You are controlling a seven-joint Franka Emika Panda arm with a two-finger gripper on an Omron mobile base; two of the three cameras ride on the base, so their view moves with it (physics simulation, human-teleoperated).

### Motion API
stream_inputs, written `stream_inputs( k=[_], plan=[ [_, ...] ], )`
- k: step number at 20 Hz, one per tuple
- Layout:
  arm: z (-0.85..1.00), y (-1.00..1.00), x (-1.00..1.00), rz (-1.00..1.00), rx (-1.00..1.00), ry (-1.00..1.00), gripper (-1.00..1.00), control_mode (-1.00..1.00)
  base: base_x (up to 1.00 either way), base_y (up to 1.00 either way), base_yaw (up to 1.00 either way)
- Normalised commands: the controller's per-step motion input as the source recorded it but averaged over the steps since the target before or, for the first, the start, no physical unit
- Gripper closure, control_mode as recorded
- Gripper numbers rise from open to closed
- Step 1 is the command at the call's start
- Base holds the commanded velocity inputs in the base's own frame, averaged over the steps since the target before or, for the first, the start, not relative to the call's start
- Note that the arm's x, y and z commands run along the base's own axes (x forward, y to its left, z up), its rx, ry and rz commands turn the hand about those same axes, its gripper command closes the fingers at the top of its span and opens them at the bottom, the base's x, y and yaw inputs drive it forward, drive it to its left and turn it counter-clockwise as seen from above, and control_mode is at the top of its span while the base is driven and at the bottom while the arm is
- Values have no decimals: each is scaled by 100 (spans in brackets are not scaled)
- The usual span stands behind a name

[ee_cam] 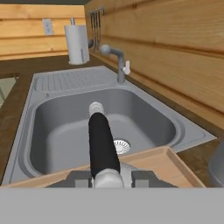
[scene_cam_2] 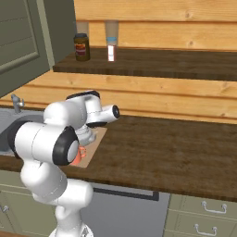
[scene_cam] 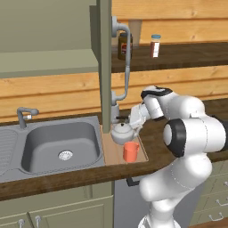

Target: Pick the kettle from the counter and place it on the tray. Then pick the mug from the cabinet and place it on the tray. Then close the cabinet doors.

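Hand (ee_cam: pixel 105 177) open around the black handle of the grey kettle (scene_cam: pixel 121 132), beside the orange mug (scene_cam: pixel 130 152) on the tray (scene_cam: pixel 143 153).

Glossy white rounded arm (scene_cam: pixel 187 133) segments, black bands at the joints, a dark cap on the wrist, white base column below.
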Motion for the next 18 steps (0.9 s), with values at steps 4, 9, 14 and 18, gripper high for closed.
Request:
stream_inputs(
  k=[4, 9, 14, 18],
  plan=[
    [0, 0, -3, 0, 0, 0, -100, -100, 0, 0, 0],
    [12, 0, -11, 0, 0, 0, -100, -100, 0, 0, 0],
    [41, -11, -17, 0, 0, -2, -100, -100, 0, 0, 0],
    [54, -12, -43, 0, 0, -8, -100, -100, 0, 0, 0]
  ],
)
